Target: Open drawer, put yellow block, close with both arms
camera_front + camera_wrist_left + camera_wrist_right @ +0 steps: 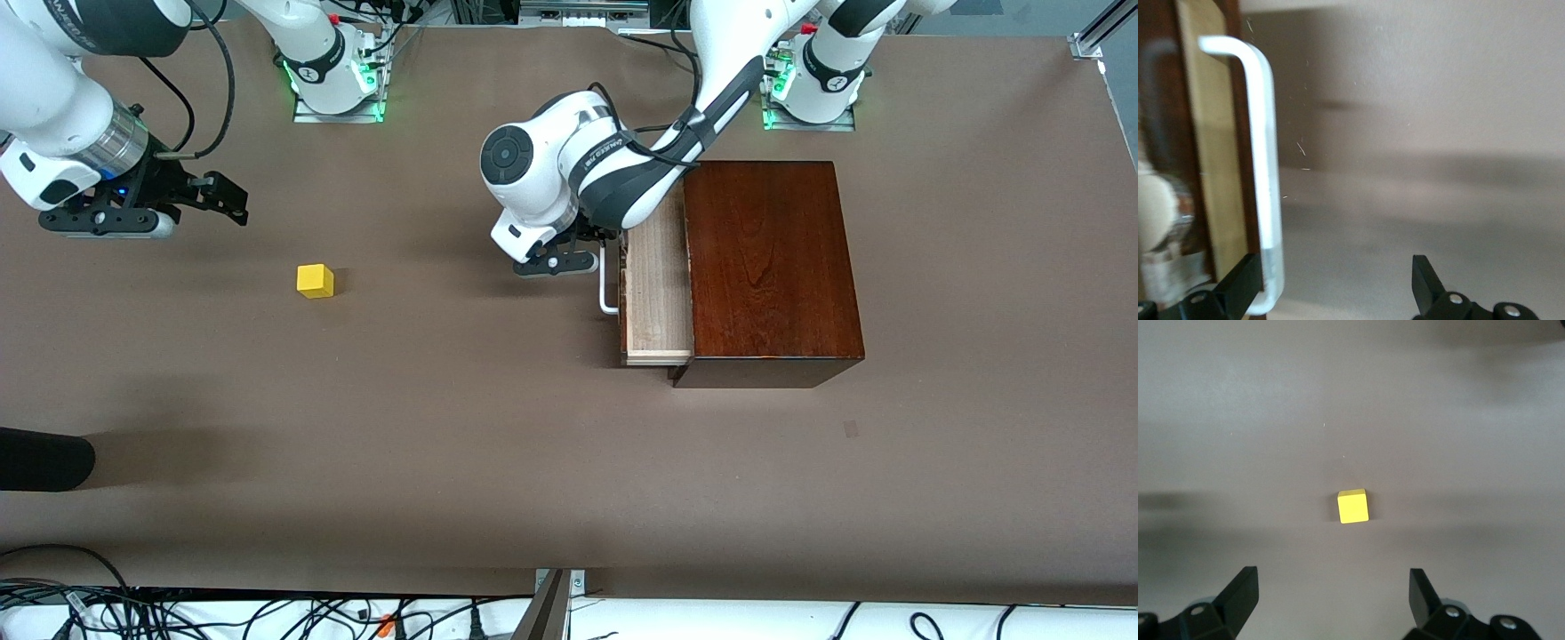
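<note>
Partly drawn from its box (pixel 772 267), the drawer (pixel 658 284) gave you room. Your left gripper (pixel 569 258), jaws apart, flanked the handle (pixel 1261 167); your right gripper (pixel 209 197), also spread, hung near the yellow block (pixel 315 280), which sat toward the right arm's end of the table (pixel 498 462).

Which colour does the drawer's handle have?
White; the handle shows best in the left wrist view.

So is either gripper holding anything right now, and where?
Nothing held. Left gripper is open beside the drawer's handle; right gripper is open above the yellow block.
</note>
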Motion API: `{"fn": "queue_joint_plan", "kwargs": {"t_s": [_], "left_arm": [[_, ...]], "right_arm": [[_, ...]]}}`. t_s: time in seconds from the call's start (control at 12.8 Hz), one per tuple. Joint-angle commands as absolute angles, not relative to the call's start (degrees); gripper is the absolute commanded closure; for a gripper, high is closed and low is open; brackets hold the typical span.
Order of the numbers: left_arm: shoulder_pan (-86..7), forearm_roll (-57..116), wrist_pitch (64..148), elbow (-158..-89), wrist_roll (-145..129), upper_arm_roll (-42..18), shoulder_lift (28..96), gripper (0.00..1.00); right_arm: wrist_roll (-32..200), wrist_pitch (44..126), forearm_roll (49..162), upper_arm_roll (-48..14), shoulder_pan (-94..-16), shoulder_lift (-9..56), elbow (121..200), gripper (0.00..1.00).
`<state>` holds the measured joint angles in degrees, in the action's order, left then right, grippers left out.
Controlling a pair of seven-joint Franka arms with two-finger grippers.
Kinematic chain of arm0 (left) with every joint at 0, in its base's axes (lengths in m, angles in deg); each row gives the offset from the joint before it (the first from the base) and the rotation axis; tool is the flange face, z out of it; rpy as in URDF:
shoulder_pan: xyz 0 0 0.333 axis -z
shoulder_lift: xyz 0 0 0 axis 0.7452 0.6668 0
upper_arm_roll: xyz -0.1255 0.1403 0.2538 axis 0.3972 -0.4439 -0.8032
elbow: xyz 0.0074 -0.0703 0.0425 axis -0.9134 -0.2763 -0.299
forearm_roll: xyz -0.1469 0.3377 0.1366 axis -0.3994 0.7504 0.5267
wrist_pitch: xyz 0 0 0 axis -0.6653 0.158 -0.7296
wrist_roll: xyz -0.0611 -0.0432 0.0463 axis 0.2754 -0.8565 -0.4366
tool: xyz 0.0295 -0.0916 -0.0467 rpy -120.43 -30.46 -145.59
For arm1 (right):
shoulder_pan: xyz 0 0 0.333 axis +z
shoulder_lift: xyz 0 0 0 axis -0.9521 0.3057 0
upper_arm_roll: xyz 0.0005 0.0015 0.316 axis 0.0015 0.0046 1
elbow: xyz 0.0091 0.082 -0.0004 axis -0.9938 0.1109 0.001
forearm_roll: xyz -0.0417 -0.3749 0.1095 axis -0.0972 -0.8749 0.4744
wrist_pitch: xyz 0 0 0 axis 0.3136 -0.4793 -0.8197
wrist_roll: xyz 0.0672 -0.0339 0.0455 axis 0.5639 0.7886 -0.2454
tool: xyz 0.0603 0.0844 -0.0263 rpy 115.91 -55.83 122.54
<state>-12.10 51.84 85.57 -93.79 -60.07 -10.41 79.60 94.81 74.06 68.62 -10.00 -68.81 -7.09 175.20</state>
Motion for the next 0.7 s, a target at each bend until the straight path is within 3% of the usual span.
{"fn": "queue_joint_plan", "kwargs": {"t_s": [0.0, 0.39, 0.63], "left_arm": [[-14.7, 50.0, 79.2, -94.2, -56.3, -10.3, 72.3, 0.0], [-26.5, 45.2, 68.5, -94.2, -42.3, -10.1, 62.9, 0.0], [-33.9, 44.4, 66.0, -94.1, -33.2, -10.1, 59.2, 0.0]], "right_arm": [[95.2, 73.2, 69.3, -9.9, -69.1, -5.8, 173.3, 0.0], [95.1, 74.6, 69.4, -10.0, -69.1, -1.8, 173.7, 0.0], [95.4, 83.6, 69.5, -9.9, -69.1, 0.4, 180.6, 0.0]]}}
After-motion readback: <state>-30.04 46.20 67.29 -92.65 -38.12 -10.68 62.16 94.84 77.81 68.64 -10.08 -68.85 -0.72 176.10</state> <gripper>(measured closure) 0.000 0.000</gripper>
